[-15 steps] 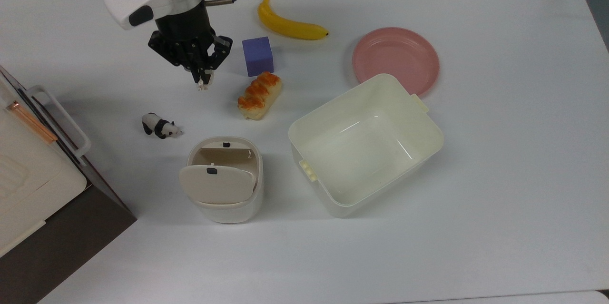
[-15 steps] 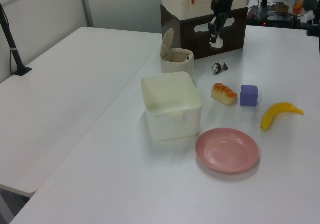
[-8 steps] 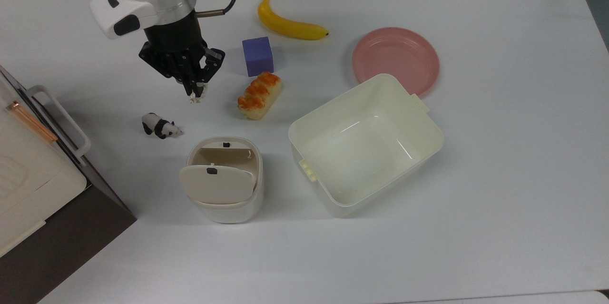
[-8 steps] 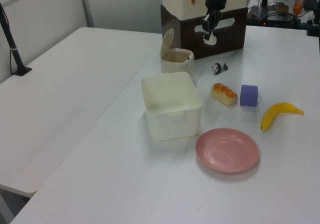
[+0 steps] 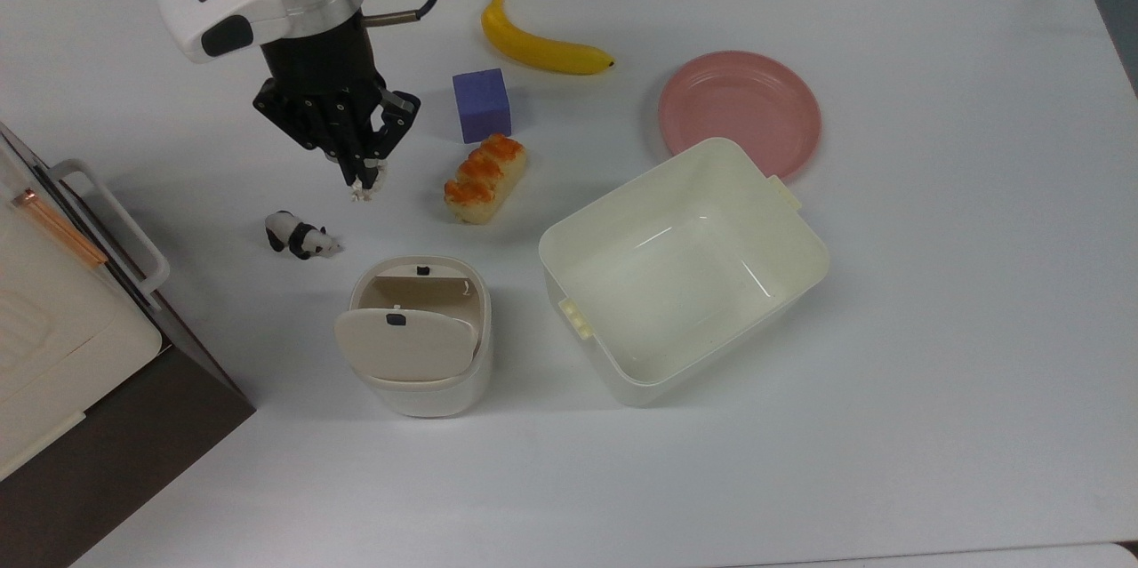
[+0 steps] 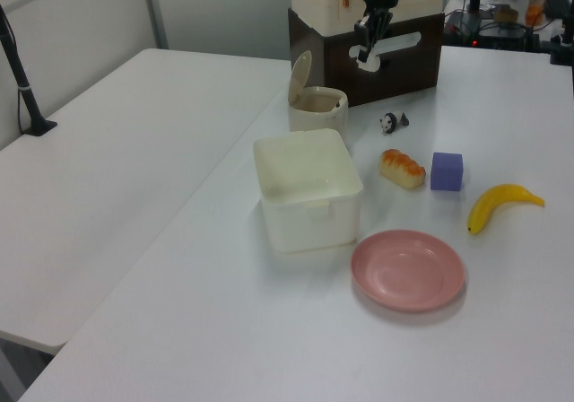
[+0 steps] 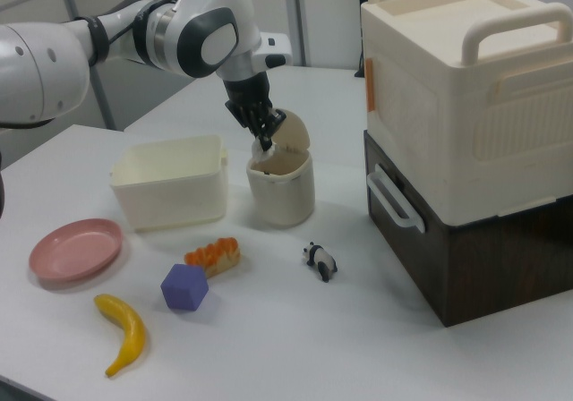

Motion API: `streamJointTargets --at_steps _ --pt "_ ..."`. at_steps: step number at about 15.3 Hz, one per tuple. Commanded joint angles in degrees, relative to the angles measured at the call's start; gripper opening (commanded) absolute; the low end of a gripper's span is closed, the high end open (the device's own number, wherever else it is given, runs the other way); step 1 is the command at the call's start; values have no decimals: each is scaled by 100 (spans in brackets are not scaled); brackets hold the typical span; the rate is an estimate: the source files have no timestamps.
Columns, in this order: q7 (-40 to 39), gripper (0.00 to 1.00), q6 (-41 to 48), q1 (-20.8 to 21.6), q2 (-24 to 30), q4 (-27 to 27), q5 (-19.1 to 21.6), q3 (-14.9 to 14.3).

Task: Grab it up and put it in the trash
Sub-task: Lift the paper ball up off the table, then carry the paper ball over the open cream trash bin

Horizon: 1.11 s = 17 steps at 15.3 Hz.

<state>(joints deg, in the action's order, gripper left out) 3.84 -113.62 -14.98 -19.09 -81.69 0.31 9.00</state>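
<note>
Here the fingers pinch the paper ball above the table.

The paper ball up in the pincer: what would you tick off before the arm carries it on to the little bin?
1. Paper ball held in the pincer: ok, it shows at the fingertips, lifted off the table.
2. Bin's flap lid swung open, cavity exposed: ok.
3. Pincer already above the bin's opening: not ok; in the top view it hangs nearer the panda figurine and the bread roll.
4. Way from pincer to bin free of objects: ok, judging by the top view; panda and roll lie to either side.
5. Grip firm enough not to drop the ball: cannot tell.
</note>
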Motion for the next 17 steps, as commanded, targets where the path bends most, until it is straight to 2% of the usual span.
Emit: streamJointTargets --at_steps 1,6,10,17 --pt "240 9 112 197 -244 469 -14 -56" --pt "494 9 -2 487 -814 1023 -66 -117" --pt "828 9 -485 636 -982 1111 -145 -161" --pt "925 9 -548 821 -1360 1322 -286 -267"
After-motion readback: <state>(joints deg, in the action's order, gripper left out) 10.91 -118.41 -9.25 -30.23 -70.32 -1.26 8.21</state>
